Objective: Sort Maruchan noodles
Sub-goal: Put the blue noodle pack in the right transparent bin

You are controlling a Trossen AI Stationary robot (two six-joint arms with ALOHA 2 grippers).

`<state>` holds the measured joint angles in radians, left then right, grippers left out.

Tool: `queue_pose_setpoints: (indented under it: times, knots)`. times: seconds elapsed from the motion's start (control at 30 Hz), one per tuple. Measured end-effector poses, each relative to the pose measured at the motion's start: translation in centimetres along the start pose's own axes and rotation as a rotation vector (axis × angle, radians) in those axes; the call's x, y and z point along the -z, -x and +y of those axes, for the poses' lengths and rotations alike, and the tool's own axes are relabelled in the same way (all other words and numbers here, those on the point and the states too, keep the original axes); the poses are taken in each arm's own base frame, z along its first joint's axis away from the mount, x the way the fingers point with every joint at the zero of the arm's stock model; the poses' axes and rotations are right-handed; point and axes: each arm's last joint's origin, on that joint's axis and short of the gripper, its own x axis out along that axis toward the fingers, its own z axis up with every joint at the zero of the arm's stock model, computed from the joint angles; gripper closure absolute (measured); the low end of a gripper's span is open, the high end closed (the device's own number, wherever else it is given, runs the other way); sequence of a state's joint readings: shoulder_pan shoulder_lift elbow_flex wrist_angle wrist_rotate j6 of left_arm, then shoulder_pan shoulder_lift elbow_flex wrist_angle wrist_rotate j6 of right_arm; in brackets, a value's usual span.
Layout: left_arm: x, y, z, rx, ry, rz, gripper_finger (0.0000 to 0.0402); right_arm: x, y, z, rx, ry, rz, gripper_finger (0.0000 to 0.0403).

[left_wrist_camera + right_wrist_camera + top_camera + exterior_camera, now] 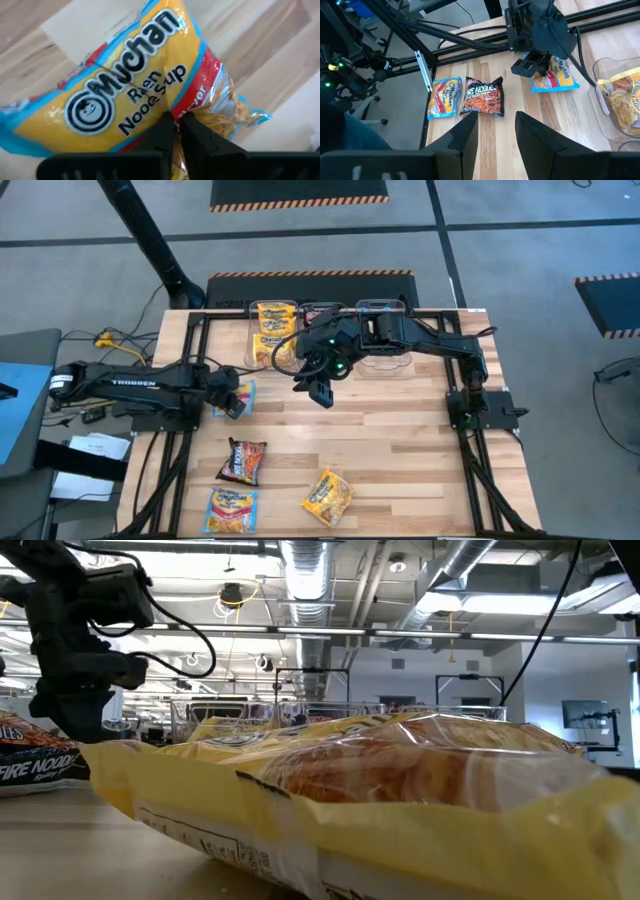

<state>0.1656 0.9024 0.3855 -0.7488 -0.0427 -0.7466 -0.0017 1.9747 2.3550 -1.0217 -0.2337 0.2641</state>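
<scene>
The light-blue Maruchan packet [135,90] under the left arm is a flat, crinkly, glossy plastic pouch with an orange-yellow face, a red band and blue edges; a clear patch at one end shows the pale curled noodle block inside. It lies on the left side of the counter [400,450], a pale butcher-block top of jointed wooden strips. The left end effector [233,404] has its two dark, angular fingers [200,137] pinched together on the packet's face.

Nearer the front edge lie three more packets, each small, square and wrinkled: a black one [242,461] with white lettering, a second blue-and-orange one [232,510] at the front left, and a yellow one [328,496] lying askew, just in front of the low camera so that its shiny film fills that view. At the back of the counter, a clear, rounded plastic bin [273,332] holds yellow packets [272,320] stacked inside it; further clear bins [385,360] stand beside it, partly under the right arm.

The right end effector [318,388] hangs above the middle of the counter with its black fingers [465,137] apart and nothing between them. Black metal frame rails [190,350] border the counter on both sides.
</scene>
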Motion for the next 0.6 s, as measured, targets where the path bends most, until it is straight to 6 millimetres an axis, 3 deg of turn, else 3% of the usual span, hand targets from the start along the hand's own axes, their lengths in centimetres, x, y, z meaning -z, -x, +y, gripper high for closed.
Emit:
queue_pose_setpoints:
  times: [0.27,0.6]
  knots:
    - [-0.1,0.8,-1.6,0.118,-0.103,-0.011,0.0401,-0.1,0.1,-0.6,0.012,-0.124,-0.001,0.0249]
    - [-2.0,5.9,-5.1,0.273,-0.248,-0.178,0.0401,-0.6,0.7,-2.6,0.051,-0.174,-0.016,0.0249]
